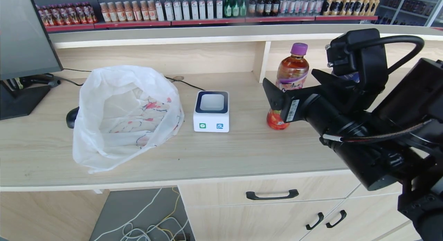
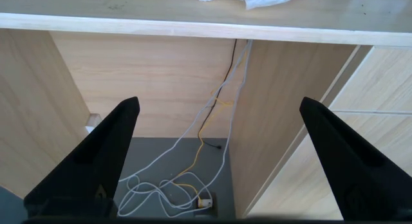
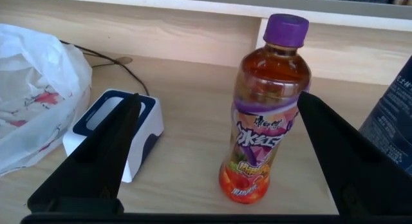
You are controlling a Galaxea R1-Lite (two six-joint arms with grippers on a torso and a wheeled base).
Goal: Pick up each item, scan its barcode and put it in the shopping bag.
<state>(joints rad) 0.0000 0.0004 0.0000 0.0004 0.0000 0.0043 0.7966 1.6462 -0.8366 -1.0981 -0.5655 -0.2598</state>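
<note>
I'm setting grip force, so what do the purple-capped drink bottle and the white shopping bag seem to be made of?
The purple-capped drink bottle is probably clear, glossy plastic; amber liquid shows through above a printed label. The white shopping bag looks like thin, translucent plastic film, crumpled, its red print showing through.

A shop checkout: wooden counter (image 1: 242, 154), payment scanner (image 1: 211, 111), drink shelves (image 1: 207, 22) behind (rows of bottles (image 1: 193, 9))
</note>
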